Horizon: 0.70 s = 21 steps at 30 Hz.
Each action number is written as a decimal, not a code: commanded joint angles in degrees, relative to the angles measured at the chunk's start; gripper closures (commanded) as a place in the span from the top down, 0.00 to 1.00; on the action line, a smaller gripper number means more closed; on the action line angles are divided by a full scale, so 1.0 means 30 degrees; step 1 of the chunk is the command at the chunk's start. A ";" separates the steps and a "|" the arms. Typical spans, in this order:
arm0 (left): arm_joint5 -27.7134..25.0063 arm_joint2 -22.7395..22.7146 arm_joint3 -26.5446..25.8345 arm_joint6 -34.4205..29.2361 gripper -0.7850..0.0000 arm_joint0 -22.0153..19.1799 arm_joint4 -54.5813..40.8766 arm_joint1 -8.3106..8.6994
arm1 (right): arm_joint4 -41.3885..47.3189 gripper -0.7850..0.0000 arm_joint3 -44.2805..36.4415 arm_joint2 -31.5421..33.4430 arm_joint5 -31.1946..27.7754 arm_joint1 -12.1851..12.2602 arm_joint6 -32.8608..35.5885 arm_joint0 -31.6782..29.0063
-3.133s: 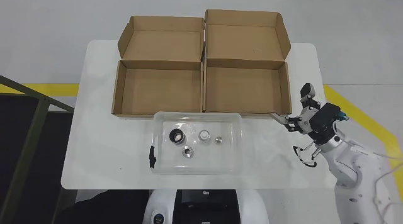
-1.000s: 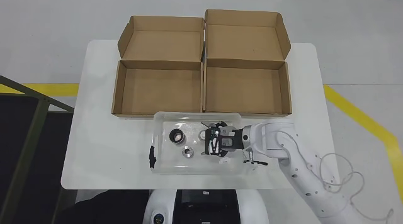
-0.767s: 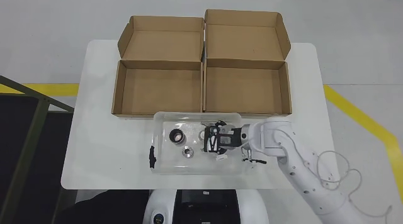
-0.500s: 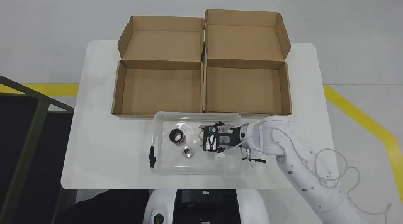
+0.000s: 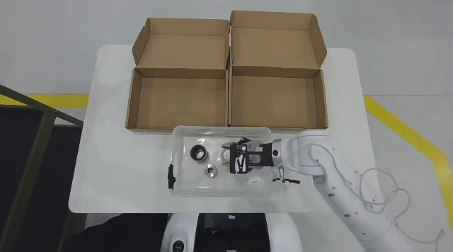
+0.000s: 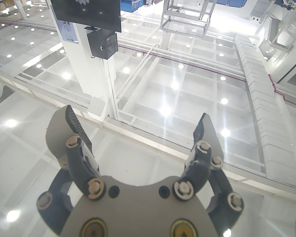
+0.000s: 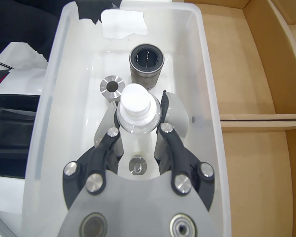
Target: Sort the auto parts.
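I have my right claw [image 7: 139,108] clamped on the white-capped clear bottle [image 7: 135,101] inside the clear bin [image 7: 204,57], near the bin's middle, just beside the black sleeve [image 7: 146,66] and the silver collar [image 7: 112,88], while my left claw [image 6: 137,130] stands wide open.

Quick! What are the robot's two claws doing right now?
Left gripper: open, holding nothing.
Right gripper: closed on the white-capped clear bottle, inside the clear tub.
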 commanded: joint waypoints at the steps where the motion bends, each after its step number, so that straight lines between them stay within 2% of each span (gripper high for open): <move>1: 0.0000 0.0000 0.0000 0.0000 1.00 0.0000 0.0000 0.0000 | 0.0163 0.00 -0.0410 0.0236 -0.0079 0.0081 -0.0035 -0.0111; 10: 0.0000 0.0000 0.0000 0.0000 1.00 0.0000 0.0000 0.0000 | 0.1101 0.00 -0.2265 0.1333 -0.0037 0.0419 -0.0397 -0.0653; 21: 0.0000 0.0000 0.0000 0.0000 1.00 0.0000 0.0000 0.0000 | 0.3197 0.00 -0.2932 0.2099 0.0509 0.0542 -0.2714 -0.0763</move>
